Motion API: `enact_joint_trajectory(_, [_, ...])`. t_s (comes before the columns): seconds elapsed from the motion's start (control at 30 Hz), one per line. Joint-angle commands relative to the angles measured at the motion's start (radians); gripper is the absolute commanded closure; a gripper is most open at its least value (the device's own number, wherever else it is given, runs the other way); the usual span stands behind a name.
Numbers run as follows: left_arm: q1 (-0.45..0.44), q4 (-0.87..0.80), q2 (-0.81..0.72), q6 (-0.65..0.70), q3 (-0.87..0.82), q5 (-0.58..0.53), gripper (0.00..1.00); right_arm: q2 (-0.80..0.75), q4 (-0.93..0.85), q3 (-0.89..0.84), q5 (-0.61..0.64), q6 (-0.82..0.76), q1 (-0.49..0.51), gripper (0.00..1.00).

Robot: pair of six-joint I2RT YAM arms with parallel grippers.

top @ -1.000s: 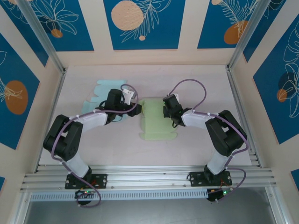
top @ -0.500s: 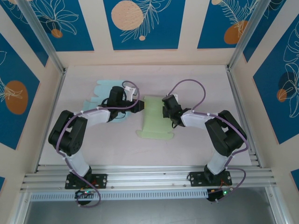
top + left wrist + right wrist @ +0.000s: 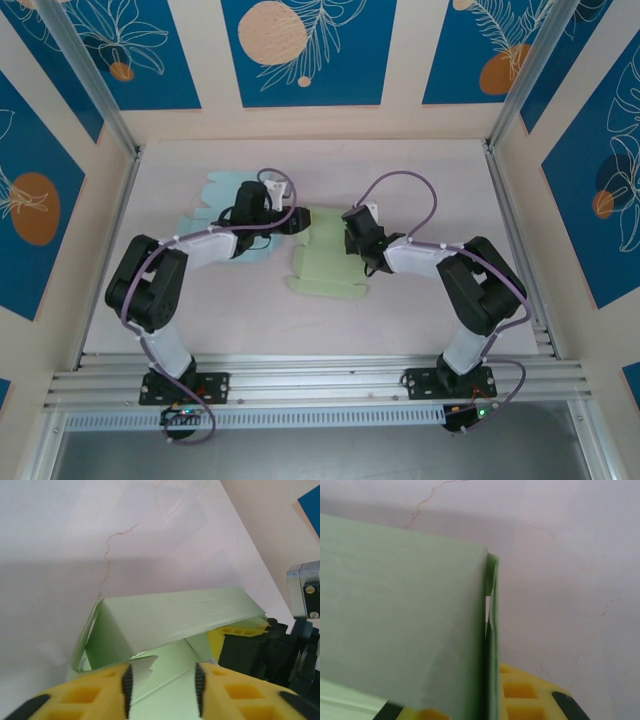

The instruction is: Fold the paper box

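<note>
The paper box [image 3: 326, 264] is a pale green, partly folded sheet lying mid-table, turned slightly askew. My left gripper [image 3: 299, 221] sits at its far left corner. In the left wrist view a raised green panel [image 3: 170, 615] stands ahead, and my left gripper [image 3: 162, 692] is open, with a flat green flap lying in the gap between its yellow fingers [image 3: 107, 692]. My right gripper [image 3: 353, 238] holds the box's right side. In the right wrist view, my right gripper [image 3: 487, 707] is shut on a doubled green wall [image 3: 395, 615].
A light blue flat paper sheet [image 3: 214, 193] lies at the back left, partly under my left arm. The pale tabletop [image 3: 420, 180] is ringed by walls and metal posts. My right gripper's body [image 3: 260, 650] shows at the right end of the box in the left wrist view.
My left gripper has moved toward the back along the box's left edge and its jaws have widened. The box has turned, its near edge swinging left. My right gripper keeps its grip.
</note>
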Motion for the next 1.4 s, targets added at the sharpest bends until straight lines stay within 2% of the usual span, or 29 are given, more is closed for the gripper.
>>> enact_joint_trajectory(0.0, [-0.001, -0.007, -0.1, 0.018, -0.091, -0.084, 0.53, 0.019, -0.048, 0.025, 0.024, 0.018, 0.007, 1.0])
enact_joint_trajectory(0.13, [-0.002, -0.036, -0.226, 0.049, -0.213, -0.166, 0.48, 0.021, -0.033, 0.022, 0.008, 0.015, 0.005, 1.0])
enact_joint_trajectory(0.23, [-0.002, -0.073, -0.283, 0.089, -0.261, -0.228, 0.46, 0.025, -0.022, 0.02, -0.003, 0.012, 0.007, 1.0])
enact_joint_trajectory(0.33, [-0.001, -0.094, -0.322, 0.147, -0.279, -0.277, 0.39, 0.027, -0.013, 0.02, -0.011, 0.01, 0.011, 1.0])
enact_joint_trajectory(0.4, [0.008, -0.107, -0.339, 0.195, -0.273, -0.295, 0.41, 0.03, -0.014, 0.023, -0.011, 0.01, 0.012, 1.0])
enact_joint_trajectory(0.43, [0.016, -0.098, -0.346, 0.224, -0.272, -0.284, 0.44, 0.033, -0.013, 0.024, -0.012, 0.009, 0.013, 1.0])
enact_joint_trajectory(0.5, [0.038, -0.057, -0.35, 0.29, -0.274, -0.214, 0.42, 0.033, -0.013, 0.026, -0.012, 0.006, 0.013, 1.0])
enact_joint_trajectory(0.53, [0.047, -0.047, -0.343, 0.323, -0.268, -0.153, 0.37, 0.035, -0.014, 0.028, -0.014, 0.005, 0.013, 1.0])
enact_joint_trajectory(0.67, [0.065, -0.066, -0.28, 0.399, -0.207, -0.034, 0.14, 0.04, -0.006, 0.032, -0.018, 0.001, 0.012, 1.0])
enact_joint_trajectory(0.9, [0.068, -0.105, -0.111, 0.362, -0.075, 0.038, 0.09, 0.056, 0.001, 0.04, -0.025, 0.0, 0.012, 1.0])
enact_joint_trajectory(0.97, [0.065, -0.12, -0.071, 0.355, -0.044, 0.044, 0.04, 0.056, 0.001, 0.04, -0.025, -0.002, 0.014, 1.0])
enact_joint_trajectory(1.2, [0.052, -0.157, -0.034, 0.31, -0.009, -0.008, 0.05, 0.061, 0.001, 0.042, -0.021, 0.0, 0.007, 1.0])
enact_joint_trajectory(1.37, [0.01, -0.189, -0.038, 0.279, 0.011, 0.033, 0.18, 0.071, -0.013, 0.052, -0.012, 0.017, -0.007, 1.0])
